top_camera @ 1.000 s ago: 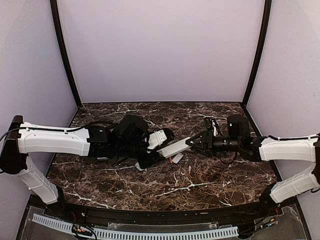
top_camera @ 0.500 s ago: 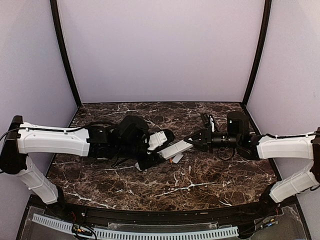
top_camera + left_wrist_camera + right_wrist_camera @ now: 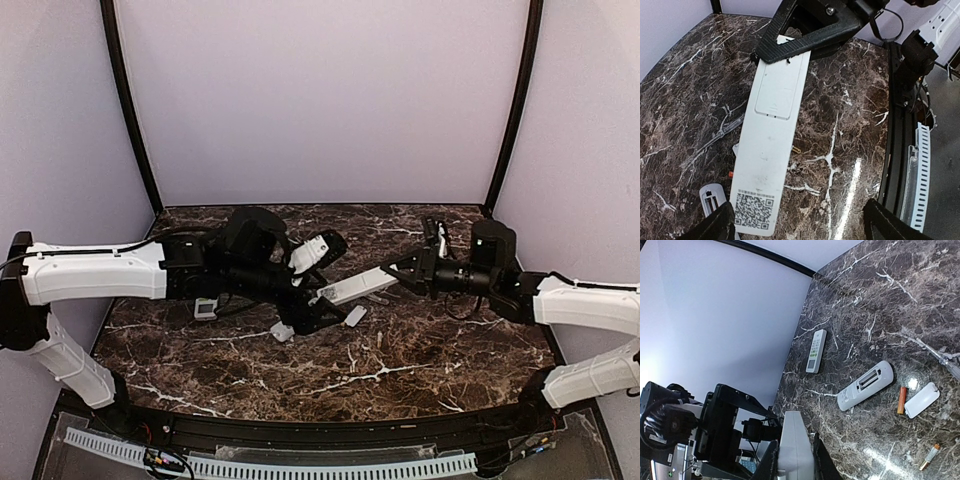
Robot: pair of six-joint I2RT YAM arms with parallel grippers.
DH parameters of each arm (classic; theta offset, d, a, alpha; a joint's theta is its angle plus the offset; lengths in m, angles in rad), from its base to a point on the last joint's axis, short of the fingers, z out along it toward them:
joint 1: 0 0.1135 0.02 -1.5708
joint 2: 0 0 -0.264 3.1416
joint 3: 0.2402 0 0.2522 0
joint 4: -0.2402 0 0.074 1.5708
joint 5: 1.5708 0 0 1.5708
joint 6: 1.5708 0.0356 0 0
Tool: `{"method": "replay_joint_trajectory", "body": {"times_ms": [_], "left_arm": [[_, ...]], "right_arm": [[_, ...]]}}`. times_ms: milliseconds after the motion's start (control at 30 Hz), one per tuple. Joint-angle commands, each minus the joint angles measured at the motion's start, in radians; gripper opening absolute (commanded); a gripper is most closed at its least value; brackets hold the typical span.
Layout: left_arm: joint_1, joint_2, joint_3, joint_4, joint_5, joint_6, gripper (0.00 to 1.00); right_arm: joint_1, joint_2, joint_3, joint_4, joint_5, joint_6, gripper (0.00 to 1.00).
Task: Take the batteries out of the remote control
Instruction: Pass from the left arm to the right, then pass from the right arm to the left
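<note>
Already two batteries (image 3: 901, 400) lie loose around the middle of the marble surface (image 3: 880, 315): one orange, just beside a white cover plate (image 3: 921, 400), the other greyish with an orange tip. Next to them rests an open remote (image 3: 865, 385), back up, its bay uncovered and seemingly empty, so that one looks done. Above the middle of the surface hangs a second remote (image 3: 772, 135), pinched at one end by the right gripper (image 3: 794, 450). The left gripper (image 3: 799, 225) is spread wide, its fingers on either side of the end with the printed code and not touching it. The back cover (image 3: 777, 95) of this remote is still shut, so its batteries probably remain inside. A third remote (image 3: 816, 351) lies buttons up near the left edge; whether it has been emptied cannot be told.
</note>
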Motion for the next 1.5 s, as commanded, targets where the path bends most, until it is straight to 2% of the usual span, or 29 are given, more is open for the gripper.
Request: {"method": "replay_joint_trajectory", "body": {"times_ms": [0, 167, 433, 767, 933, 1167, 1467], "left_arm": [[0.108, -0.080, 0.032, 0.027, 0.260, -0.159, 0.90], [0.207, -0.099, 0.025, 0.095, 0.451, -0.310, 0.91], [0.351, -0.085, -0.014, 0.239, 0.609, -0.491, 0.91], [0.386, -0.071, -0.019, 0.283, 0.662, -0.506, 0.91], [0.419, -0.074, -0.042, 0.350, 0.701, -0.538, 0.91], [0.423, -0.074, -0.042, 0.362, 0.730, -0.540, 0.91], [0.423, -0.052, -0.047, 0.396, 0.762, -0.594, 0.89]], "right_arm": [[0.000, -0.052, 0.004, 0.008, 0.116, -0.039, 0.00], [-0.001, -0.096, 0.029, 0.001, 0.168, -0.066, 0.00], [-0.002, -0.144, 0.104, -0.063, 0.207, -0.123, 0.00], [-0.002, -0.065, 0.152, 0.060, 0.200, -0.129, 0.00], [-0.005, 0.000, 0.194, 0.153, 0.145, -0.136, 0.00], [-0.002, 0.070, 0.220, 0.289, 0.064, -0.104, 0.00], [0.023, 0.045, 0.211, 0.304, 0.027, -0.104, 0.00]]}}
